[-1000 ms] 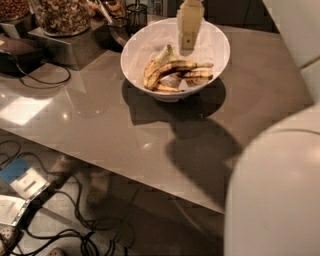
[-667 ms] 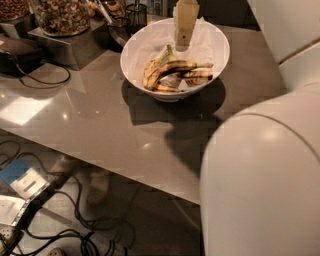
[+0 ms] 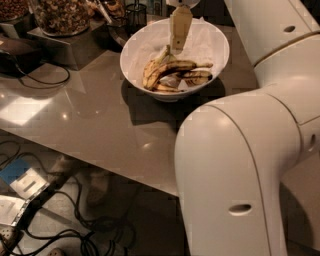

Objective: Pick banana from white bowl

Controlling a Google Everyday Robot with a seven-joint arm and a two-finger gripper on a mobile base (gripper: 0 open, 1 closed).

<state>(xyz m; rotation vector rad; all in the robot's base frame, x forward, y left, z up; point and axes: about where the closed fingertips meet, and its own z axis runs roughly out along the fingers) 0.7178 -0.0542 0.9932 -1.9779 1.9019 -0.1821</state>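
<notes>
Approach stage of the pick: the gripper hangs over the white bowl, just above the fruit. Whether it is open or closed cannot be told, and nothing appears held. The banana, long, curved and brown-streaked, lies in the bowl among others. The next move likely calls for lowering and closing around it. A glossy grey countertop carries the bowl, a jar of nuts stands behind, and cables trail across the floor.

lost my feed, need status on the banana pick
Gripper low over wide white bowl, just above the fruit. Long curved brown-streaked banana lying in bowl, not lifted. Other bananas crowd it.
</notes>
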